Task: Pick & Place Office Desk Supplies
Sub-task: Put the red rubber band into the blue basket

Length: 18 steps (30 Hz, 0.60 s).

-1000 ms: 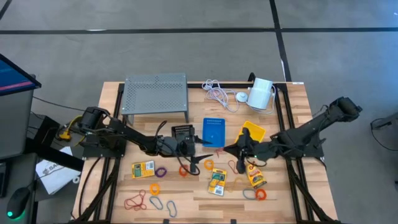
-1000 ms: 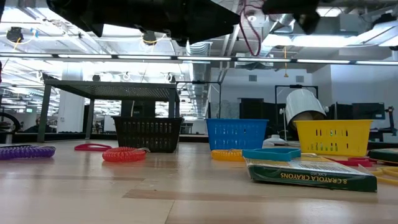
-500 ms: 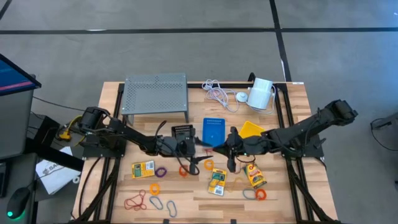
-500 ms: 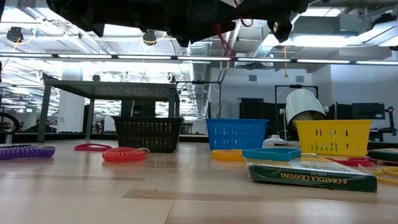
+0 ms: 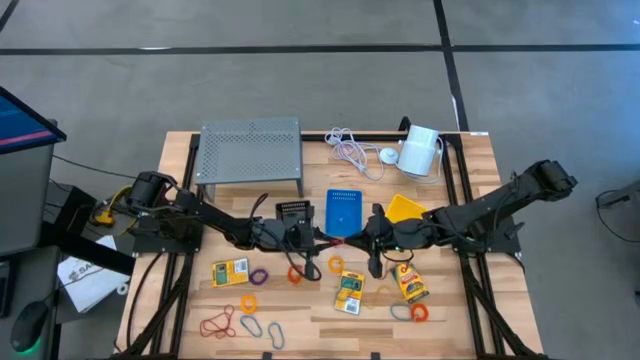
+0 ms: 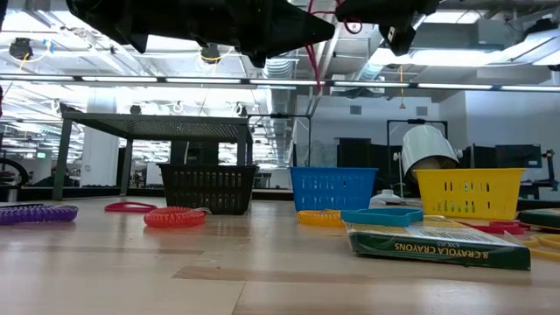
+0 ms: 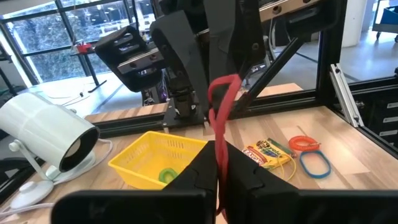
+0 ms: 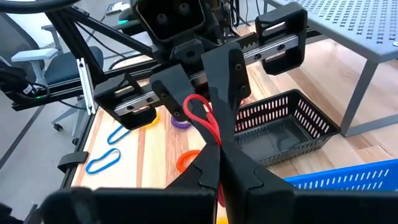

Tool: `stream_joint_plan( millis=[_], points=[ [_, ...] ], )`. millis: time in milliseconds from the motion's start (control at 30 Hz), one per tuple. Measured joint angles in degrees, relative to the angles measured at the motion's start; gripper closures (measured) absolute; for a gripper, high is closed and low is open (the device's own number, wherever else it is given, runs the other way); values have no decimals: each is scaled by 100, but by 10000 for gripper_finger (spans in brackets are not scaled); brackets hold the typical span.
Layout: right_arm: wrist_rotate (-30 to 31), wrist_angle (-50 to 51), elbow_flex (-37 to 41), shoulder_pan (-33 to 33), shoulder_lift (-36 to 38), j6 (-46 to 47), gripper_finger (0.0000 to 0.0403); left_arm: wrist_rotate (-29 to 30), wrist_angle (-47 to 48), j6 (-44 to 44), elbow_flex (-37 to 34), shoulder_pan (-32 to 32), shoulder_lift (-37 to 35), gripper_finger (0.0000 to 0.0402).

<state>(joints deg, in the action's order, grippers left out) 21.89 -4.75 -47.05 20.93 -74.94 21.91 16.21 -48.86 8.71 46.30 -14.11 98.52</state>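
A thin red loop (image 5: 340, 241) hangs in the air over the table's middle, in front of the blue bin (image 5: 344, 211). My left gripper (image 5: 323, 241) comes at it from the left and my right gripper (image 5: 357, 240) from the right; both are shut on it, tip to tip. The black bin (image 5: 294, 213) and the yellow bin (image 5: 405, 211) stand on either side of the blue one. Several other loops (image 5: 232, 322) and yellow card packets (image 5: 230, 271) (image 5: 349, 291) lie flat on the near half of the table. My left gripper (image 7: 217, 149) pinches one end of the red loop (image 7: 218, 142) between its two fingers, coming level from the table's left. The loop is clear of the table and runs on to the other gripper. My right gripper (image 8: 214, 146) pinches the loop's other end (image 8: 210, 132) between its two fingers, slanting a little downward from the table's right. The loop's far part (image 8: 194, 104) reaches into the left gripper's fingers.
A grey perforated shelf (image 5: 250, 152) stands at the far left, a coiled white cable (image 5: 350, 150) and a white cylinder device (image 5: 420, 150) at the far right. A crayon box (image 5: 411, 283) lies at the near right. The yellow bin holds a green loop (image 7: 166, 176).
My right gripper has carried the red loop toward the table's left, up to my left gripper. My left gripper stayed where it was and has shut on the loop's free end, so both now hold it.
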Motion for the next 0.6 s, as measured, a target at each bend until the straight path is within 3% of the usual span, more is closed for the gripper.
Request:
stream_joint_plan(
  millis=[233,600],
  points=[
    [-48,0,0,-10,0,-2,377,7,-2,0,0,24,0,401],
    [-92,-115,0,-81,28,13,217,494,1,0,-2,24,-5,401]
  ],
)
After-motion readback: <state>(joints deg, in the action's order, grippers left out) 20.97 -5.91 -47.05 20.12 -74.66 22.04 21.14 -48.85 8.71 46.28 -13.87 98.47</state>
